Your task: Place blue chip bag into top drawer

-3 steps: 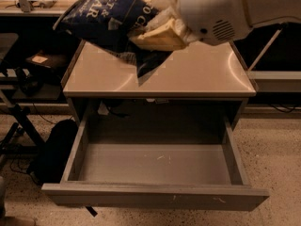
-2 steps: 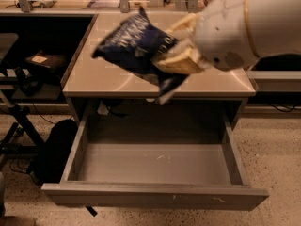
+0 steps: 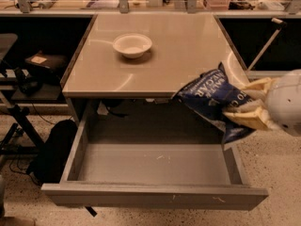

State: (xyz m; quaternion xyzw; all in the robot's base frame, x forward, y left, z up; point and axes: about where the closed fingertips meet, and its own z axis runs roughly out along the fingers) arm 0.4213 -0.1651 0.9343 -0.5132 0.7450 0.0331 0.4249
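Observation:
The blue chip bag (image 3: 214,100), crinkled dark blue foil with white lettering, hangs at the right, over the right side of the open top drawer (image 3: 155,166) and the table's front right corner. My gripper (image 3: 251,105) comes in from the right edge, and its tan fingers (image 3: 249,119) are shut on the bag's right end. The drawer is pulled fully out below the tabletop. Its flat grey bottom is bare apart from a few small specks.
A white bowl (image 3: 132,45) stands on the beige tabletop (image 3: 188,51) at the back left. A black bag (image 3: 54,149) lies on the floor left of the drawer. Dark shelving stands at the left, and cluttered benches run behind the table.
My gripper has carried the bag from above the tabletop down and to the right, to the drawer's right side. The bowl, hidden before, now shows.

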